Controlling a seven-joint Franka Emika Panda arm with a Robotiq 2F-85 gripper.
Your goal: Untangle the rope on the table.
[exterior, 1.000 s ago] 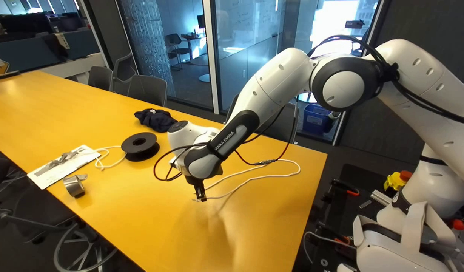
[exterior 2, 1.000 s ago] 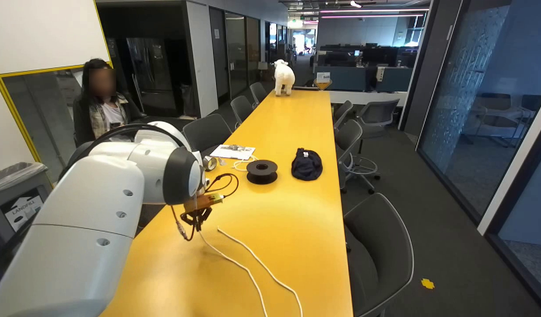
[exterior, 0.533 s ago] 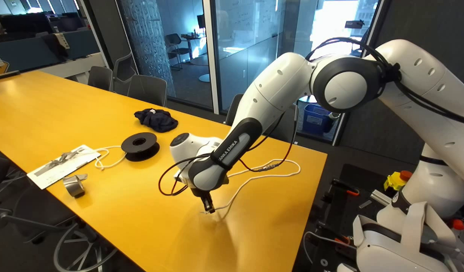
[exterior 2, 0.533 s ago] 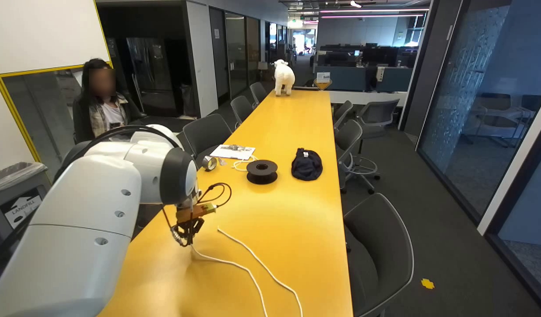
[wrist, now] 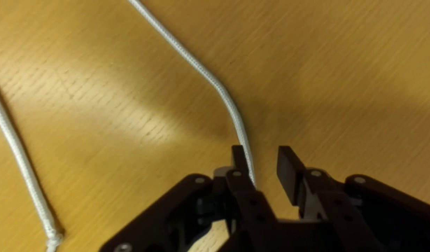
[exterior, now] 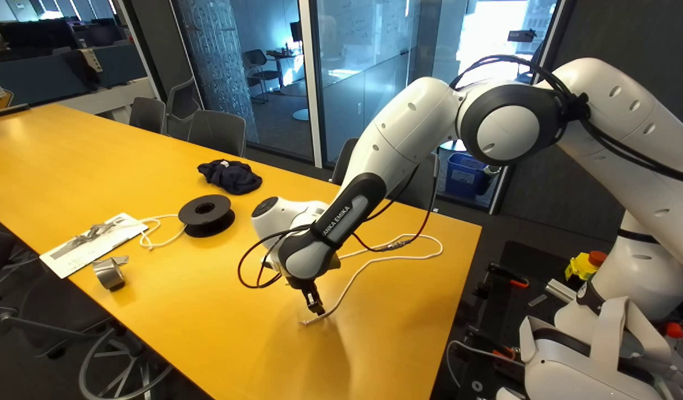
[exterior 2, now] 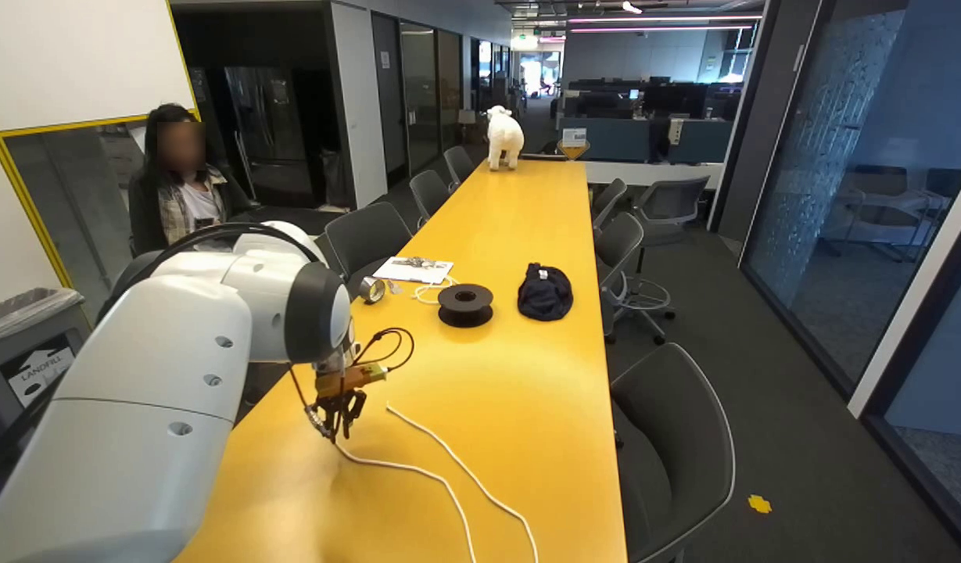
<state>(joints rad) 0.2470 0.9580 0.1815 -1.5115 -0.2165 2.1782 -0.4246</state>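
- Spread the pincer [wrist: 261, 155] since the earlier frame, letting one end of the rope [wrist: 215, 83] settle, apparently onto the worktop [wrist: 340, 70].
- Gripping nothing, merely straddling rope.
- Seeing no crossings: probably untangled, likely needing only retreat.

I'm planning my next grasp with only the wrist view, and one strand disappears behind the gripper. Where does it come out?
Observer: An exterior view shows the rope poking a short tail out past the gripper.
Operator: Does it join the other strand, at the left of my picture?
Observer: Yes; an exterior view shows them meeting in a bend toward one end of the table.
Operator: Anything else on the table?
Observer: Both exterior views show a dark spool there.
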